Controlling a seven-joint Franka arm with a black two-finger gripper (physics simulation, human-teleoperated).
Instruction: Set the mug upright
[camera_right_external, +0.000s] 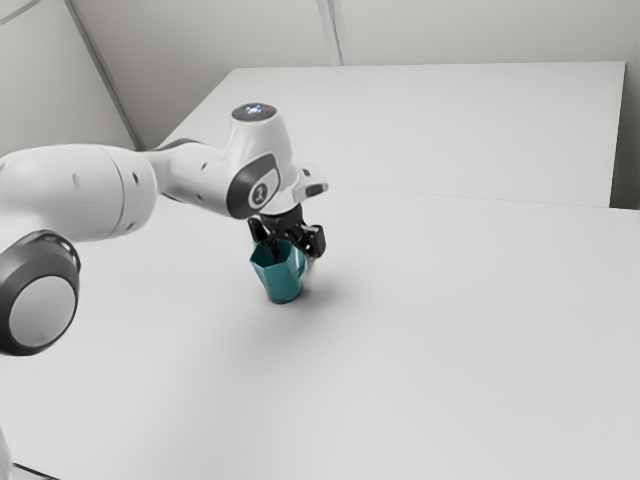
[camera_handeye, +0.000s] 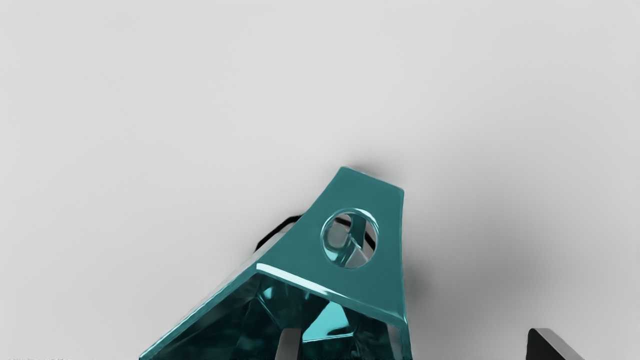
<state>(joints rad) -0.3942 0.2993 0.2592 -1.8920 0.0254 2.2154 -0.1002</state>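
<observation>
The teal mug (camera_right_external: 280, 279) stands on its narrow base in the exterior view, leaning a little, with its wide mouth up under the hand and its handle toward the exterior view's right. Over that mouth is the black gripper (camera_right_external: 289, 250), its fingers apart. The wrist view has the mug (camera_handeye: 370, 295) close below the hand, with a round hole through a flat teal part. Around it the gripper (camera_handeye: 415, 345) is open: one finger (camera_handeye: 289, 345) reaches into the mouth, the other hangs outside beyond the wall. The mug's lower side is partly hidden.
A white table (camera_right_external: 450, 330) extends around the mug, with a thin seam behind it. The arm comes in from the exterior view's left, above the tabletop. Pale walls rise beyond the table's far edge.
</observation>
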